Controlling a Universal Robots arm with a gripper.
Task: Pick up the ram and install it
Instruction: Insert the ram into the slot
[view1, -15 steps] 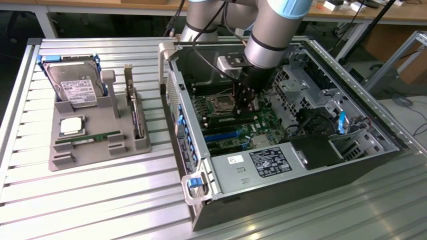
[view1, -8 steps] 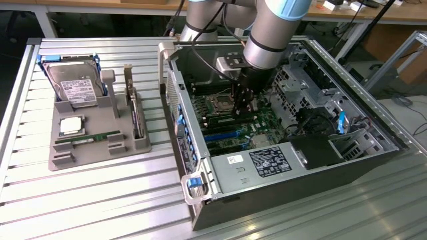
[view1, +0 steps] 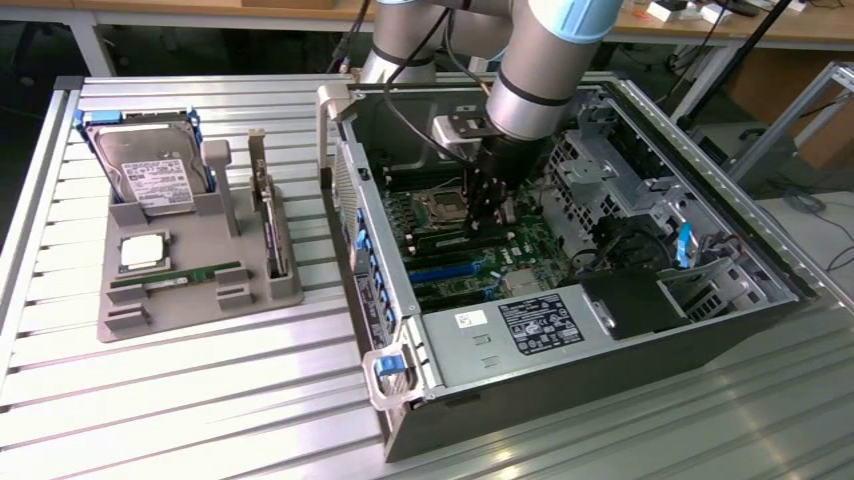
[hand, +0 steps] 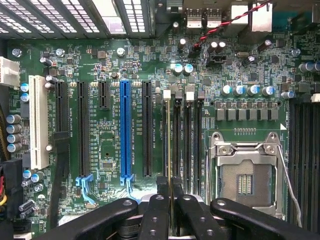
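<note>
My gripper (view1: 489, 205) reaches down inside the open computer case (view1: 441, 400), above the motherboard. In the wrist view the gripper (hand: 171, 200) is shut on the ram (hand: 168, 150), a thin board seen edge-on between the black fingers (hand: 159, 212). The ram runs along the outermost of the black memory slots (hand: 192, 140), on the side nearest the blue expansion slot (hand: 125, 130). I cannot tell whether it is seated in the slot or just above it. The empty processor socket (hand: 247, 175) lies beside the memory slots.
On the exterior view's left a grey tray (view1: 214, 235) holds a hard drive (view1: 150, 170), a silver processor chip (view1: 144, 252), another thin green stick (view1: 176, 276) and an upright expansion card (view1: 274, 235). Case walls, drive cages (view1: 601, 160) and cables (view1: 641, 250) hem in the gripper.
</note>
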